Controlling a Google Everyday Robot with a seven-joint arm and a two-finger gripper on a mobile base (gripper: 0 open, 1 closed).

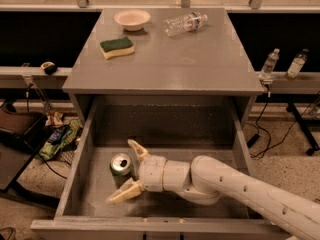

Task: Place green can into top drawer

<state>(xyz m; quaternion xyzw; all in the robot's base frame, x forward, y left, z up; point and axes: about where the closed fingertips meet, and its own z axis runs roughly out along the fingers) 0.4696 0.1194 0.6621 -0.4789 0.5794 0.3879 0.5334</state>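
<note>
Standing upright on the speckled floor of the top drawer [84, 156]: green can [121, 165]. Silver top faces up, dark tab hole visible, green sides showing under the rim. It sits in the front-left part of the drawer, below and forward of the front-left corner of the worktop [175, 66], a little apart from the left wall. Drawer stands open, walls plain grey.

Gripper [121, 171] is down inside the drawer, coming in from the right front on a white arm [240, 189]. Fingers are spread wide. One finger [136, 150] angles toward the drawer's back, just beside the can; the other points toward the drawer front, just in front of the can. The can stands in the gap between them, not pinched. Cannot tell whether either finger touches it.

On the worktop:
- green-and-yellow sponge [116, 47], toward the left edge
- pale bowl [132, 19], at the back edge, left of centre
- clear water bottle [185, 23], lying on its side near the back edge, right of the bowl

Beyond the right edge, two small bottles [269, 63] stand upright on a ledge. Beyond the left edge, coloured clutter [62, 140] and cables lie on the floor.

The arm lies across the right front part of the drawer.
</note>
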